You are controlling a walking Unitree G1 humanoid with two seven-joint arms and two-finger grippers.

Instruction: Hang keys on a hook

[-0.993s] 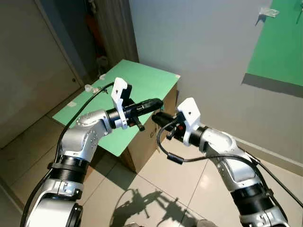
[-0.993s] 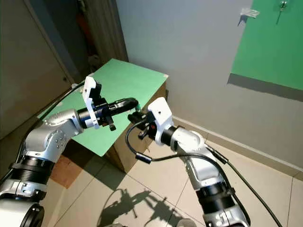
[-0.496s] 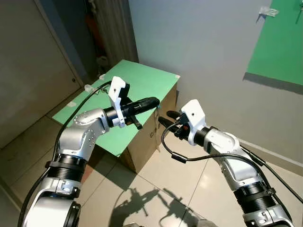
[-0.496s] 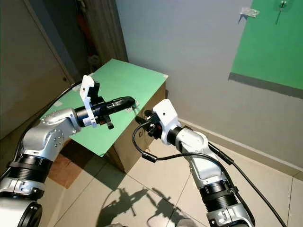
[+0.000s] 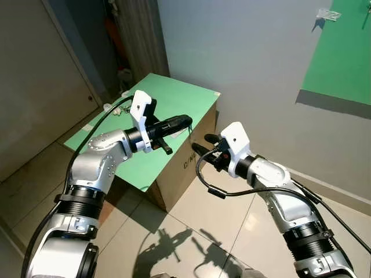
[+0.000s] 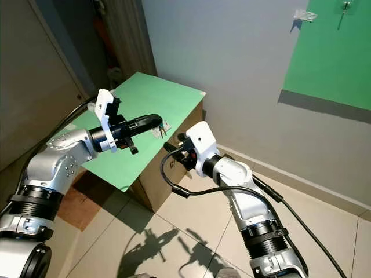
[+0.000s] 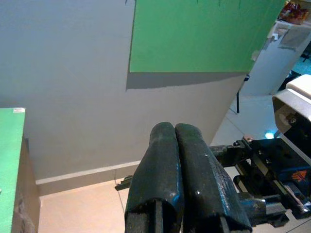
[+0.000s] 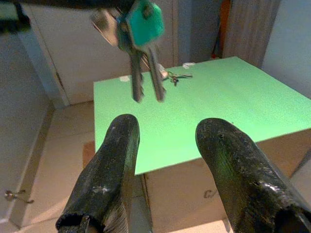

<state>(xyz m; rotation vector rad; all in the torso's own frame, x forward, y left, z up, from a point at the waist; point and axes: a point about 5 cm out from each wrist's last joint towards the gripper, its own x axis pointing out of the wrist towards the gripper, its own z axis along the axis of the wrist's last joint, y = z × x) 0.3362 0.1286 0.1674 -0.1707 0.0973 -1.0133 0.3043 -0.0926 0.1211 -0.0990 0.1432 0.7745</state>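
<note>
**Inspector:** Where are the keys [image 8: 141,46], and who has them?

**Assessor:** They hang from the tips of the left gripper [image 6: 155,120], which is pinched closed on the bunch. The right wrist view shows a teal-headed key and two metal blades dangling free. The bunch is in the air over the front right edge of the green tabletop [image 5: 174,95], touching nothing below.

**Inspector:** And the right gripper [image 5: 200,145]?

**Assessor:** Its fingers stand spread and empty, just beside the bunch and apart from it, off the tabletop's front right edge above the floor [image 5: 191,226].

**Inspector:** What has changed in the last second?

**Assessor:** A second ago the two grippers were nearly tip to tip. Both arms have since moved only slightly. The keys have stayed with the left gripper.

**Inspector:** Meaning for the task?

**Assessor:** In my judgement no transfer has been made, and the hanging is still to come. A small clear hook [image 5: 327,14] sits on the green panel [image 5: 342,58] on the wall, well apart from both grippers, so a carry up and to the right remains. A second bunch of keys [image 8: 170,76] lies at the far left corner of the tabletop.
</note>
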